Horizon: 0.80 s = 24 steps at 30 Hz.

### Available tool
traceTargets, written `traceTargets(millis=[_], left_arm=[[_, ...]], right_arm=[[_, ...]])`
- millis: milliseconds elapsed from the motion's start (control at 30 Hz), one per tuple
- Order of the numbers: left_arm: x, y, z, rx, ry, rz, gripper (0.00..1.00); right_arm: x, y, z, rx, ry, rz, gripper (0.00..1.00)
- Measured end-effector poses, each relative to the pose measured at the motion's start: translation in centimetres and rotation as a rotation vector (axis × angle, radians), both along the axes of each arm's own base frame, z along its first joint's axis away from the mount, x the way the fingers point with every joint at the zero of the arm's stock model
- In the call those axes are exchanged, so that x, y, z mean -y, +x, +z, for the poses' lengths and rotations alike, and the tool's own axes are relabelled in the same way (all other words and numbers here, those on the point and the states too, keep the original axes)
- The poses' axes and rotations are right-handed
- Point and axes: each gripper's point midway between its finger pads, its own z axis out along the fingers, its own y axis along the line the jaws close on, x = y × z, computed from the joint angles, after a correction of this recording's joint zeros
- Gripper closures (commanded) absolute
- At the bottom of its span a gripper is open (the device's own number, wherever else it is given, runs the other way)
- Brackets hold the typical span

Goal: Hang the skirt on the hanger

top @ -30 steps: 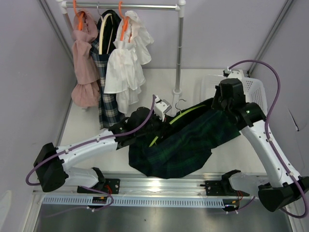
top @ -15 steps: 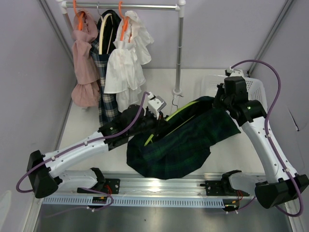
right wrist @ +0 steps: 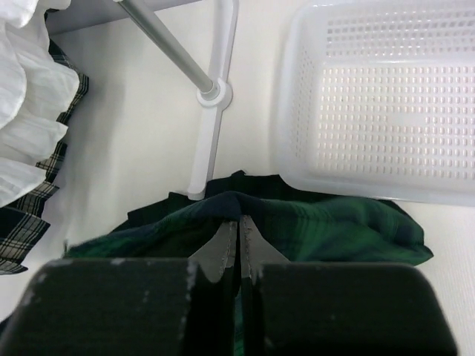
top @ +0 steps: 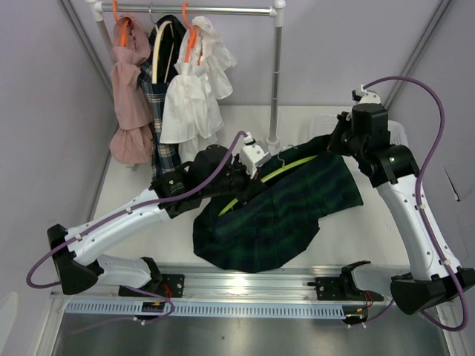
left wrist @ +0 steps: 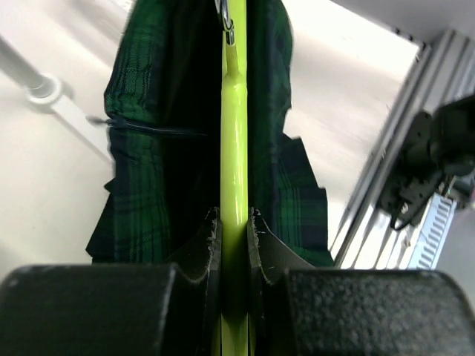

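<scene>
A dark green plaid skirt (top: 282,211) hangs between my two grippers above the table. A lime-green hanger (top: 276,174) with a metal hook (top: 279,150) runs inside its waistband. My left gripper (top: 239,178) is shut on the hanger's left end; in the left wrist view the green bar (left wrist: 234,148) sits clamped between my fingers with skirt (left wrist: 152,170) on both sides. My right gripper (top: 340,142) is shut on the skirt's waistband at the right end; the right wrist view shows a fold of plaid cloth (right wrist: 312,222) pinched at the fingertips (right wrist: 238,226).
A clothes rack (top: 276,81) stands at the back with a pink dress (top: 130,96), a plaid garment (top: 165,148) and a white dress (top: 191,96) on hangers. A white perforated basket (right wrist: 386,96) sits at the right. The rack's foot (right wrist: 211,96) is near the skirt.
Both grippers have risen and moved back toward the rack, lifting the skirt and hanger higher off the table. The right gripper moved up.
</scene>
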Motion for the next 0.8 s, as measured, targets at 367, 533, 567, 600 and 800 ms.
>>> traceTargets(millis=[367,533,567,600,800], left_arm=[[-0.3,-0.5,-0.4,0.017,0.073,-0.011,1.00],[-0.8,-0.1,0.4,0.021,0.075,0.019,1.00],[-0.8,0.0,0.5,0.020,0.073,0.022,1.00],[-0.8,-0.1,0.6,0.018,0.072,0.023,1.00],[-1.0,-0.2,1.9,0.021,0.067,0.023,1.00]], right_arm=[[-0.3,-0.4,-0.9,-0.041,-0.014,0.011,1.00],[0.0,-0.6,-1.4,-0.043,-0.021,0.000,1.00],[0.0,-0.7,-1.5,-0.042,-0.022,-0.001,1.00],[0.1,-0.8,-1.4,-0.041,-0.022,-0.003,1.00],[0.1,-0.9,-1.1,-0.027,-0.017,-0.001,0.94]])
